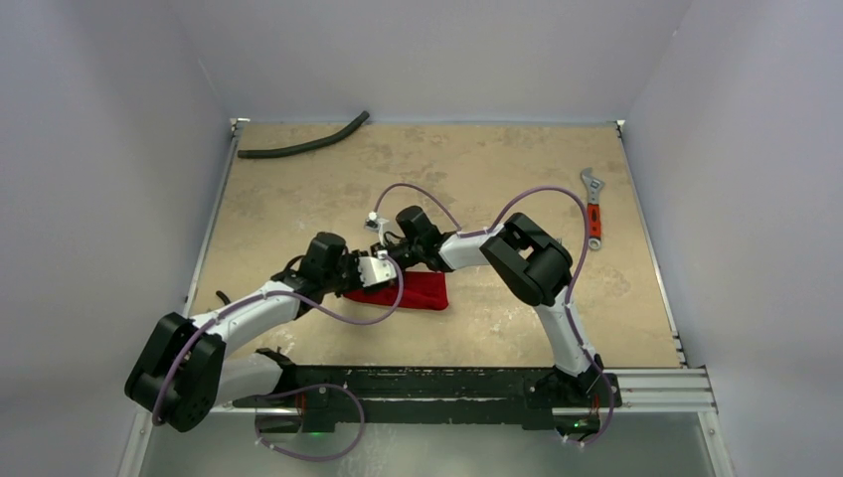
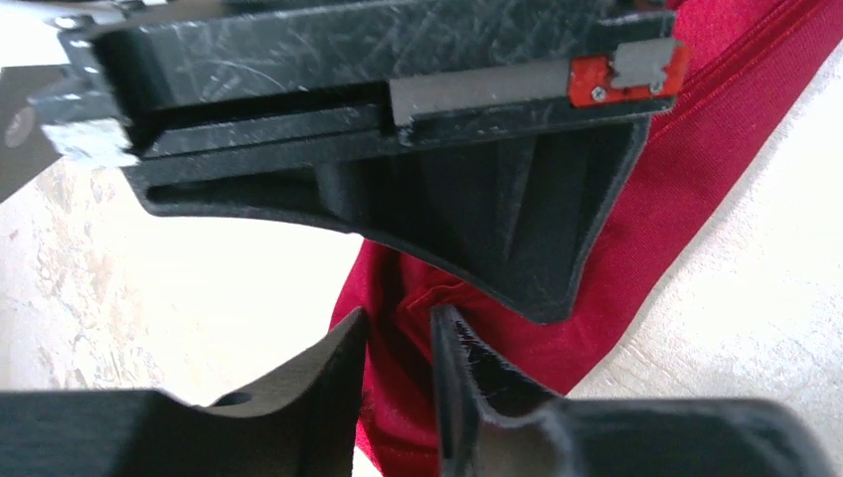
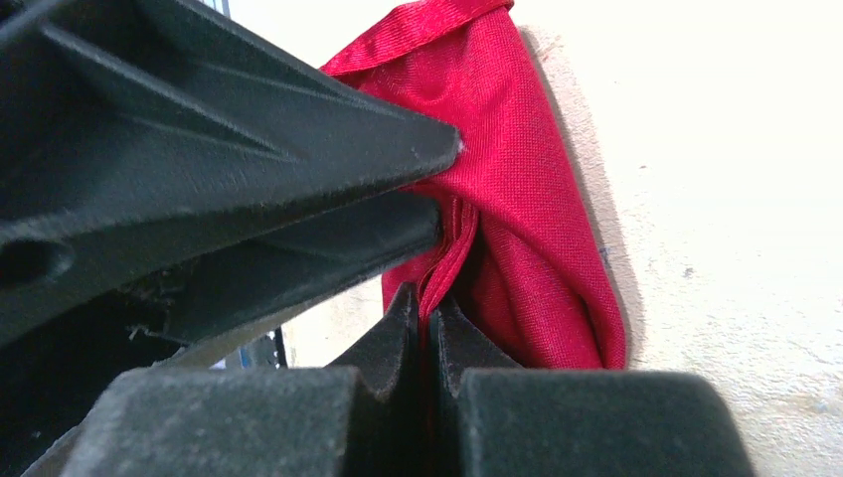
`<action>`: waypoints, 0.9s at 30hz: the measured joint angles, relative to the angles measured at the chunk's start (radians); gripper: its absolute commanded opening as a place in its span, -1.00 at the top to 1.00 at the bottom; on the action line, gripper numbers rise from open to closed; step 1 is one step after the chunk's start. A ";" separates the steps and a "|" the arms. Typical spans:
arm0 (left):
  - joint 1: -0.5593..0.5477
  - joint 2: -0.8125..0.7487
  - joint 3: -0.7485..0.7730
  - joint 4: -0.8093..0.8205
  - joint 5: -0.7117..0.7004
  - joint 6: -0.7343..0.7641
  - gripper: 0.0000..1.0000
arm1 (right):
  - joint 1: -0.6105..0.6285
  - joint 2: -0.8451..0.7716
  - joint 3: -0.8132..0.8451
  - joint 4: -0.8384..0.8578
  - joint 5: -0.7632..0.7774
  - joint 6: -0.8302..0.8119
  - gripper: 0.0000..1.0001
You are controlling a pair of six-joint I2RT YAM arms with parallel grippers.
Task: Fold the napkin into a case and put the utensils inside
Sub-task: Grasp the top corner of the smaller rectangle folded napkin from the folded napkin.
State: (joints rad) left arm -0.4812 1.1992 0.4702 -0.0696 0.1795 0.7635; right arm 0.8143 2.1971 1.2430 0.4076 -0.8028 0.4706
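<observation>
The right claw pinches the folded red napkin (layers bunched), the left claw slightly open astride its edge.

Overhead view; both wrist close-ups on napkin

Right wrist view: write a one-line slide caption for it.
Right gripper shut on the layered edge of the folded red napkin, lying on a pale tabletop.
</observation>
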 measured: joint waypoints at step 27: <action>-0.065 -0.035 -0.011 -0.010 -0.040 0.055 -0.18 | 0.004 0.005 0.071 -0.148 0.017 -0.003 1.00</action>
State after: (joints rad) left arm -0.5461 1.1645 0.4587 -0.0795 0.1394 0.8185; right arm 0.8181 2.2021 1.3144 0.2592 -0.7856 0.4679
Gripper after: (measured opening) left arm 0.259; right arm 0.027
